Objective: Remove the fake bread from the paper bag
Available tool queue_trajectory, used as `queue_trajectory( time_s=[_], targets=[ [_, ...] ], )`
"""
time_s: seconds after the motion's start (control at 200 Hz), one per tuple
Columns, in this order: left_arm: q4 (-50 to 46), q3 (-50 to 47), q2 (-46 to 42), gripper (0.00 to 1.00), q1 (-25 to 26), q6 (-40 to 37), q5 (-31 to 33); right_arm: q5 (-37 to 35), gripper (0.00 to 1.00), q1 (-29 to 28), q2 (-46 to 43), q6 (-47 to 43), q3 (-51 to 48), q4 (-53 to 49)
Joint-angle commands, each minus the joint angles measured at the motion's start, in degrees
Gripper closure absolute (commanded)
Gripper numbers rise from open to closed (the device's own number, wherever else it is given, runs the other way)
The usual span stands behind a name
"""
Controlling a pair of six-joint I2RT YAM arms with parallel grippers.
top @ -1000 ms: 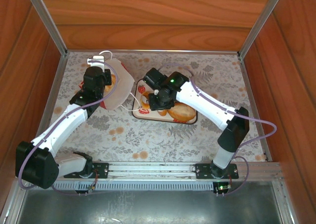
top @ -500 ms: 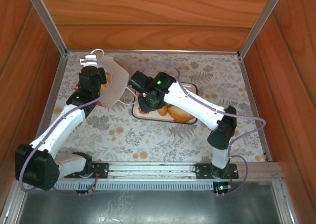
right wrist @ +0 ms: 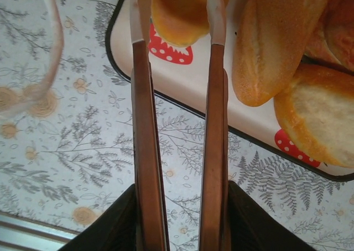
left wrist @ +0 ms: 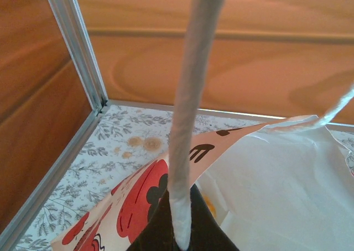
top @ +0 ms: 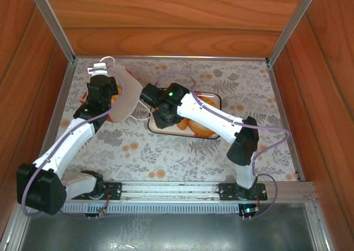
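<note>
The paper bag (top: 128, 93) stands tilted at the back left, white with red strawberry print (left wrist: 138, 207). My left gripper (top: 103, 90) is shut on its white cord handle (left wrist: 191, 96), which rises straight out of the jaws (left wrist: 182, 229). A bit of orange bread (top: 116, 99) shows at the bag's mouth. My right gripper (top: 160, 117) hangs over the left end of the strawberry-print tray (right wrist: 210, 90), and its fingertips (right wrist: 177, 16) are parted above a small golden roll (right wrist: 180, 13). An oval loaf (right wrist: 271, 41) and a round bun (right wrist: 318, 118) lie on the tray.
The tray (top: 219, 100) sits at mid-table just right of the bag. Wooden walls and metal rails (top: 55, 24) close in the floral table (top: 166, 157) at the back and both sides. The bag's second cord loop (right wrist: 52, 52) hangs near the right gripper's left finger.
The right arm has swung left across the tray toward the bag. The left gripper has drawn the bag slightly back and to the left, still holding the handle.
</note>
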State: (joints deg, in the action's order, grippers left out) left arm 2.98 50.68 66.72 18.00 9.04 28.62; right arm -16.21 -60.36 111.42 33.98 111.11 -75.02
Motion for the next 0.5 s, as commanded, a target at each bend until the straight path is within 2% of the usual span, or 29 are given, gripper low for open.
queue_trajectory(
  time_s=[0.0,0.495],
  targets=[
    [-0.70,-0.36,-1.02,1.00,-0.43,1.07,0.03,-2.69,0.59,-0.11,1.43,0.38,1.38,-1.90],
    [-0.74,-0.57,-1.12,1.00,-0.43,1.51,-0.49,-2.41,0.54,0.41,3.97,-1.24,1.21,-1.69]
  ],
)
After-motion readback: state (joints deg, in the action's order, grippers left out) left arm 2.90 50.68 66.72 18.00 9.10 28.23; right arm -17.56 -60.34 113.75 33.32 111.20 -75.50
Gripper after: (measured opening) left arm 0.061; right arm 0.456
